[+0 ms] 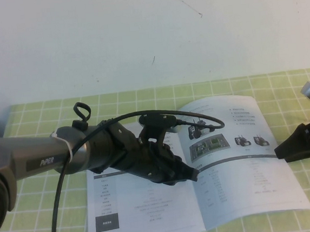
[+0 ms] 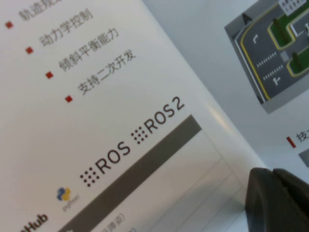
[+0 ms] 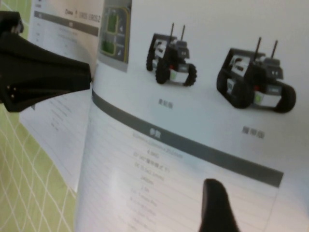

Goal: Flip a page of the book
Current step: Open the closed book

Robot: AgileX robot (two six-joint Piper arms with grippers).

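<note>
Lying open on the green-and-white checked tabletop (image 1: 37, 197): one thin white paper book (image 1: 153, 214), long axis running left to right, spine pointing away from the robot. Arching slightly on its right half: the glossy page (image 1: 246, 162) printed with black wheeled robots. Pressing down near the spine: the black left pincer (image 1: 190, 173), tips together. Hovering just beside the page's right edge: the black right pincer (image 1: 283, 152), fingers (image 3: 48, 77) spread, gripping nothing.

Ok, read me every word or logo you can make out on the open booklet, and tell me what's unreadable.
"ROS" and "ROS2": on the thin white paper booklet, above a grey bar.
"支持二次开发", "倾斜平衡能力", "动力学控制": red-bulleted lines.
"Hub": cut-off word beside a Python logo.
Captions under the black wheeled-robot photos and all table text: blurred.
</note>
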